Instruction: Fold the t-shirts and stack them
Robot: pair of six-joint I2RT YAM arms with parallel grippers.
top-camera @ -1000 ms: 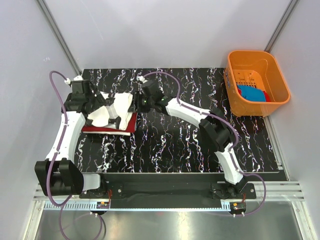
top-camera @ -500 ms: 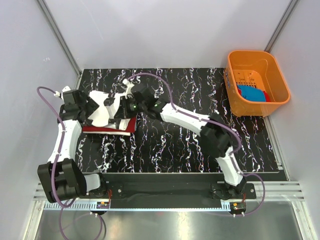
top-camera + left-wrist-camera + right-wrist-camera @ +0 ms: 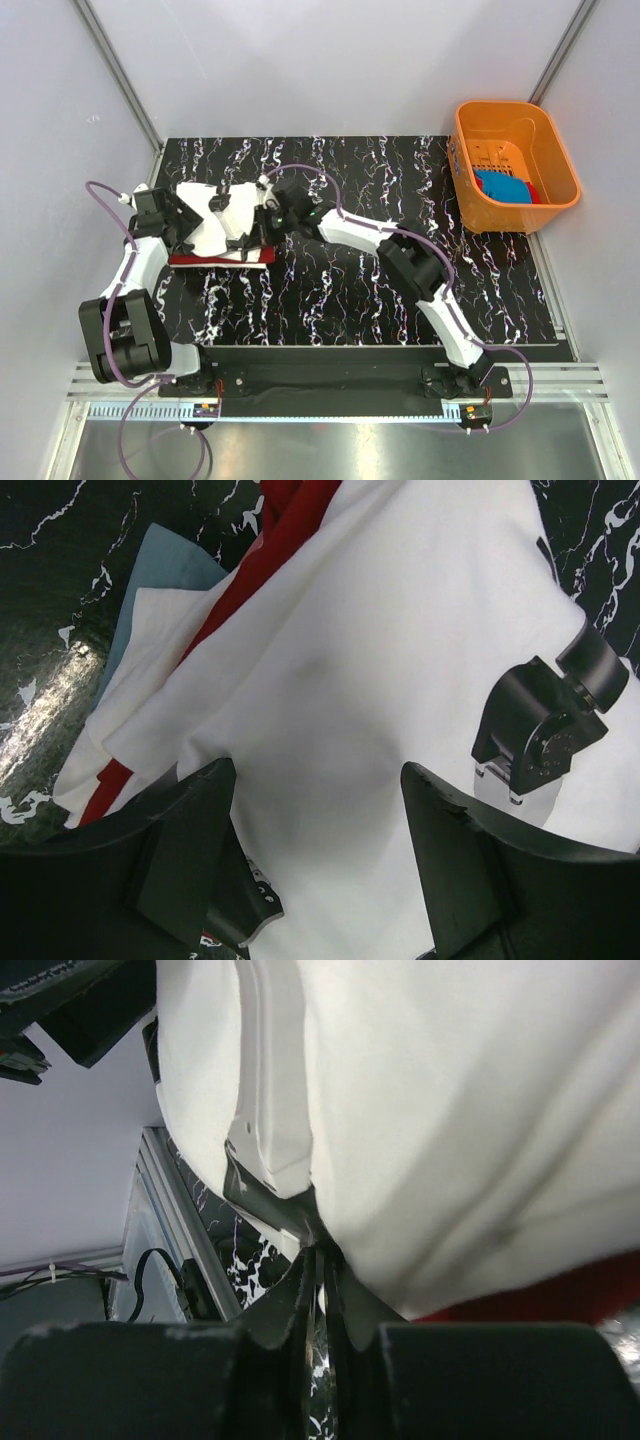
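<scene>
Left pincer (image 3: 318, 780): jaws apart over left edge of white t-shirt (image 3: 350, 630) | white t-shirt: atop red t-shirt (image 3: 215, 259) on bench (image 3: 380, 290) | right pincer (image 3: 315, 1252): clamped on white t-shirt's right edge | blue t-shirt (image 3: 500, 186): in orange basket (image 3: 468, 205), far right of white t-shirt.

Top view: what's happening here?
The white t-shirt lies rumpled over a red t-shirt at the far left of the table, being folded. The right pincer is shut on its edge; the left pincer stands open over it. A blue t-shirt waits in the orange basket at far right.
</scene>
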